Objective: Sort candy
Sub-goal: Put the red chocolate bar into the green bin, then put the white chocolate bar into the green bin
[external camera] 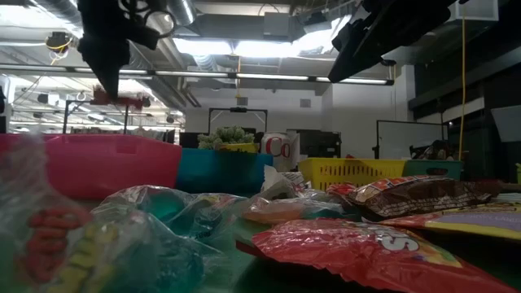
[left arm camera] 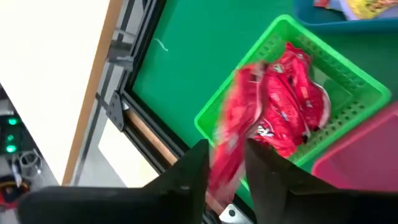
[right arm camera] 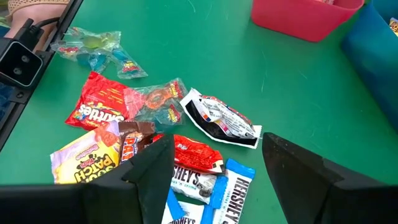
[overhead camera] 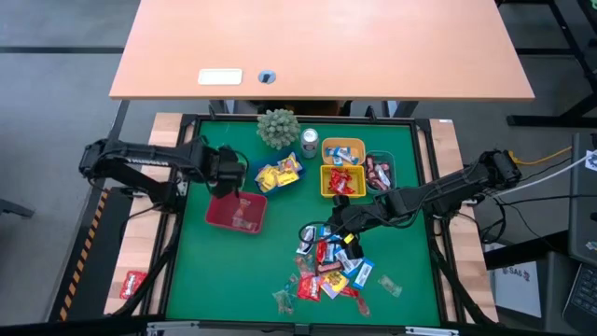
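Left wrist view, for you: left gripper (left arm camera: 225, 163) over green bin (left arm camera: 217, 106), jaws parted, red candy (left arm camera: 231, 137) blurred between fingers; whether gripped, cannot tell. More red candy (left arm camera: 289, 93) lies in bin. Right gripper (right arm camera: 214, 171), jaws spread wide, hovers above loose pile (overhead camera: 331, 263) at table front.

I'm working in a lab or workshop hall: exposed ceiling ducts (external camera: 203, 73), strip lights (external camera: 269, 47), a whiteboard (external camera: 403, 138) and a plain desk (overhead camera: 317, 47).
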Action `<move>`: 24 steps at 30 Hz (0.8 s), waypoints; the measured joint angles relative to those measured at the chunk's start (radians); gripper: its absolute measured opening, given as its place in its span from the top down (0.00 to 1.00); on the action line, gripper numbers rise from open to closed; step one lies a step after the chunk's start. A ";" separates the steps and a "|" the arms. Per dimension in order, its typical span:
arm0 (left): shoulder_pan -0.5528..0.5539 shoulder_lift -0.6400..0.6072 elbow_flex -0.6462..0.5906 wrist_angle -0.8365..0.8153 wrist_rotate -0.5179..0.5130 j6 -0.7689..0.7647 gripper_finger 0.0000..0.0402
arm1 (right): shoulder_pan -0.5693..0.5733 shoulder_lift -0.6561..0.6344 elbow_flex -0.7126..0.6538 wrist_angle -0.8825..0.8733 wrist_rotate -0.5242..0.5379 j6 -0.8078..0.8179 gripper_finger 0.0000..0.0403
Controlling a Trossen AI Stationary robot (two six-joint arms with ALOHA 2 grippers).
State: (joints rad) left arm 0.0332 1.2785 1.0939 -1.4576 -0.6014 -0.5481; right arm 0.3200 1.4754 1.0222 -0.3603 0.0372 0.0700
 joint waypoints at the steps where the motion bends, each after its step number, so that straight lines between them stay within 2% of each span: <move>1: 0.011 0.000 0.000 0.000 0.000 0.000 0.75 | 0.000 0.000 0.000 0.000 0.000 0.000 0.40; 8: 0.048 0.000 0.000 0.057 0.000 0.000 0.65 | 0.000 0.000 0.000 0.007 0.011 -0.011 0.40; 17: 0.047 0.000 0.000 0.279 0.035 0.004 0.64 | 0.000 0.000 0.000 0.051 0.042 -0.205 0.40; 24: 0.026 0.000 0.001 0.383 0.044 0.061 0.64 | -0.001 0.006 -0.003 0.110 0.042 -0.332 0.40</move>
State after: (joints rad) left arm 0.0589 1.2785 1.0946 -1.0745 -0.5573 -0.4868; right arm 0.3195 1.4817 1.0195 -0.2505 0.0792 -0.2624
